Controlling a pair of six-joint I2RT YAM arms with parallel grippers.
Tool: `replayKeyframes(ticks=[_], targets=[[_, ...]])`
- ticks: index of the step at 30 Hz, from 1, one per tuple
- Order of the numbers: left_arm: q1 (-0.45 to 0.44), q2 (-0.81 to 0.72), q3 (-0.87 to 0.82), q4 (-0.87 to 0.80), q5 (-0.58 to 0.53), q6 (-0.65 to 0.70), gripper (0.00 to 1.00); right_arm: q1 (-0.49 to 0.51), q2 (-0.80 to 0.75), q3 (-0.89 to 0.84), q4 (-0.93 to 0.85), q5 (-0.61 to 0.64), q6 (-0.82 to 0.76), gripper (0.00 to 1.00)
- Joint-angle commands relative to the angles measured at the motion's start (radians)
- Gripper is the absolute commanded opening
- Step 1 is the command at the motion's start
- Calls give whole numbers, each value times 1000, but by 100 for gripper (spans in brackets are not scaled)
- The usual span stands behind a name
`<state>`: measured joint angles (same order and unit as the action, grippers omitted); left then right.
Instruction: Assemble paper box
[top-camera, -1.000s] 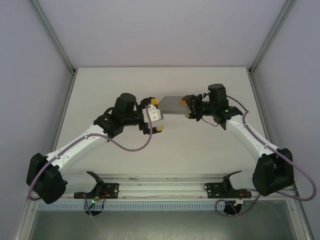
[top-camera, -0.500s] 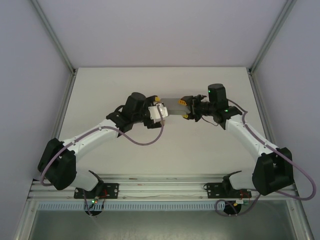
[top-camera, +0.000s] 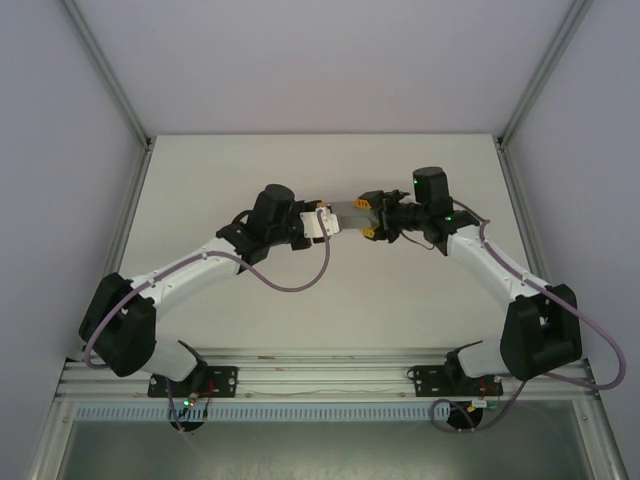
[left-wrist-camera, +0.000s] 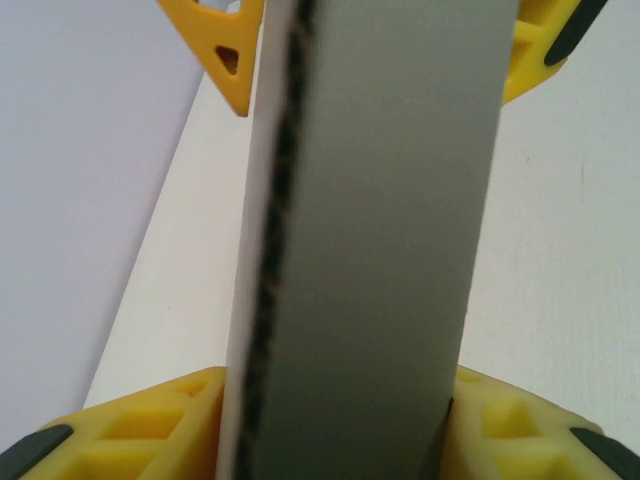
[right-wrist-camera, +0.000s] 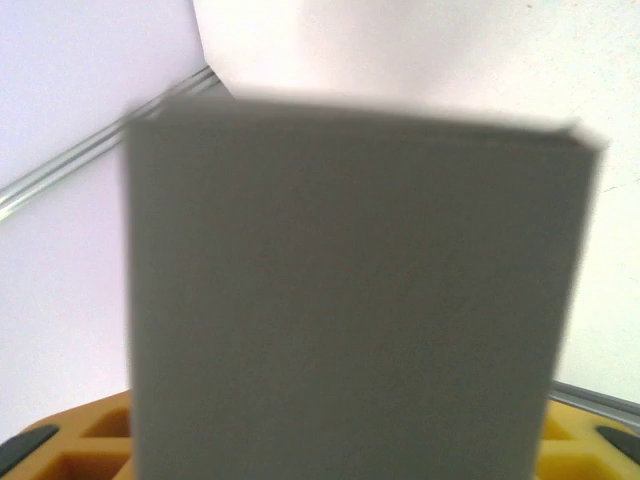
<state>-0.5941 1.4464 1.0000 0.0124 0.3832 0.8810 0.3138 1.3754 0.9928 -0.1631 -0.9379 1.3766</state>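
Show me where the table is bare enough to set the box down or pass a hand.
Free: the far strip of table between the back wall and the paper box; the near-middle patch bordered by the left arm, the right arm and the front rail. Crowded: mid-table, where the left gripper and right gripper meet at the box.

In your right wrist view the paper box (right-wrist-camera: 350, 300) blurs and runs off the bottom edge; overhead, you see it mostly covered.
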Motion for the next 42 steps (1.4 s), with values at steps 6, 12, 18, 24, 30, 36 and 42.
replayKeyframes(ticks=[6, 12, 18, 24, 30, 36, 42], targets=[[0, 16, 68, -67, -34, -5, 35, -15, -64, 8, -54, 103, -173, 100], [3, 73, 142, -345, -58, 55, 36, -53, -199, 85, -315, 594, -780, 100], [8, 257, 315, -735, -34, 103, 37, -53, -350, -63, -130, 522, -1232, 100], [16, 445, 488, -923, -28, 49, 38, 6, -268, -41, -255, 467, -1431, 96], [17, 493, 524, -943, -11, 35, 38, 71, -126, 1, -368, 483, -1491, 81], [19, 494, 527, -930, -4, 35, 38, 115, -51, 8, -256, 490, -1481, 64], [22, 494, 530, -932, -3, 34, 39, 130, 17, 51, -238, 515, -1485, 47]])
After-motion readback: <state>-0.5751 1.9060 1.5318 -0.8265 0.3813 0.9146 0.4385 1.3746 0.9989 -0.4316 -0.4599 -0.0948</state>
